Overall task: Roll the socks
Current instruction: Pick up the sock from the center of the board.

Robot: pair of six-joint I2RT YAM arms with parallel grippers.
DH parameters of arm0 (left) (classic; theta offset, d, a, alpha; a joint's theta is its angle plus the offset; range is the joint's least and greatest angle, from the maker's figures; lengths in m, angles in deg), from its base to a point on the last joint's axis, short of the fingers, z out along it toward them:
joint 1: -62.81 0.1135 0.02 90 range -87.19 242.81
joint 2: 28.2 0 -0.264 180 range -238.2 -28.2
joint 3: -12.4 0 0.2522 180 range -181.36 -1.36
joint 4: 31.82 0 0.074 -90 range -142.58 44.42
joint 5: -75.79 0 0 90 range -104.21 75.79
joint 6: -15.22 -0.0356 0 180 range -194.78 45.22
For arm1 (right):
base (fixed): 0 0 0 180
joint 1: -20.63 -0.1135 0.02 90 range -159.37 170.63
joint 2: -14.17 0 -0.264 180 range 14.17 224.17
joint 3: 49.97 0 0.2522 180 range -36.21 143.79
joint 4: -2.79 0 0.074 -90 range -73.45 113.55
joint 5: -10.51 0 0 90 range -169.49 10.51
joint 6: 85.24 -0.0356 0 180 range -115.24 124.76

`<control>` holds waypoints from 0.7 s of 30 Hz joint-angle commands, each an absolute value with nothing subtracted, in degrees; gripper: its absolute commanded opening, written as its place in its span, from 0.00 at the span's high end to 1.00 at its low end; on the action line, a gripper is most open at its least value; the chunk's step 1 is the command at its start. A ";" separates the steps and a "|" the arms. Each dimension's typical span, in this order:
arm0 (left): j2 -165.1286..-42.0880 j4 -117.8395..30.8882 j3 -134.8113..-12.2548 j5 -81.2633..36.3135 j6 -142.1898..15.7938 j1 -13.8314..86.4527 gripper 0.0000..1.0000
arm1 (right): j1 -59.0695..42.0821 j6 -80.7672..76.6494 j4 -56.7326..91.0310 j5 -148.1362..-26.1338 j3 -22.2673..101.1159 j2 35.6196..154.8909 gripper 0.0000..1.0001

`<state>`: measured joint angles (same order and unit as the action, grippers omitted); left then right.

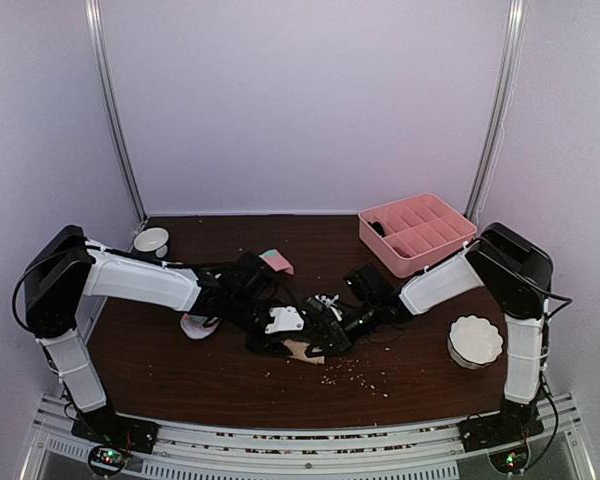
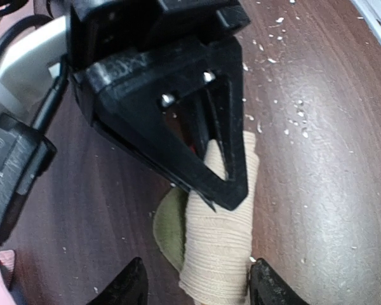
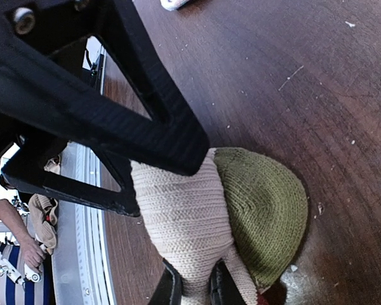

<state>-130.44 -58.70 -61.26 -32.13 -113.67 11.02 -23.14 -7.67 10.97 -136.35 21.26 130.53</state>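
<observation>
The beige sock (image 2: 219,248) lies on the table as a tight roll, its olive-green end (image 2: 168,225) sticking out at one side. My left gripper (image 2: 200,287) is open astride the roll: one fingertip (image 2: 267,286) touches its side, the other stands apart. My right gripper (image 3: 195,289) is shut on a pinch of the beige sock (image 3: 190,222) beside the green end (image 3: 267,210). From above, both grippers (image 1: 280,335) (image 1: 332,322) meet over this sock (image 1: 305,351) at the table's middle. The pink sock (image 1: 276,261) with its mint part lies behind the left arm.
A pink divided tray (image 1: 417,232) stands at the back right and a white fluted bowl (image 1: 475,340) at the near right. A small white cup (image 1: 151,240) sits at the back left. Pink-white fabric (image 1: 198,325) shows under the left forearm. Crumbs (image 1: 355,375) dot the near table.
</observation>
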 commanded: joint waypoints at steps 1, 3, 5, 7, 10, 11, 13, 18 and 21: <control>-129.59 -55.77 -61.98 -30.06 -115.18 10.79 0.42 | -23.63 -7.93 29.31 -128.03 17.28 137.39 1.00; -128.99 -57.54 -61.75 -31.25 -116.40 10.38 0.42 | -23.22 -8.05 29.63 -128.16 17.33 137.55 1.00; -128.83 -58.31 -61.07 -31.52 -117.60 9.73 0.42 | -22.85 -8.52 29.50 -128.55 17.38 137.76 1.00; -129.27 -58.73 -60.59 -31.64 -118.64 8.84 0.45 | -22.55 -9.09 29.39 -129.03 17.57 138.15 1.00; -130.17 -58.70 -60.67 -29.94 -120.11 6.75 0.47 | -22.24 -9.33 29.96 -129.23 17.96 139.08 1.00; -130.30 -58.60 -60.80 -29.25 -120.51 6.14 0.48 | -22.07 -9.33 30.04 -129.35 18.01 139.28 1.00; -130.68 -57.85 -61.41 -27.37 -120.85 5.26 0.49 | -21.87 -9.56 30.25 -129.41 17.93 139.55 1.00; -133.98 -57.15 -63.47 -22.98 -121.36 5.15 0.53 | -21.69 -9.57 30.65 -129.50 17.76 139.35 1.00; -136.28 -55.97 -63.99 -19.47 -121.03 5.22 0.56 | -21.58 -9.32 30.89 -129.80 17.76 139.22 1.00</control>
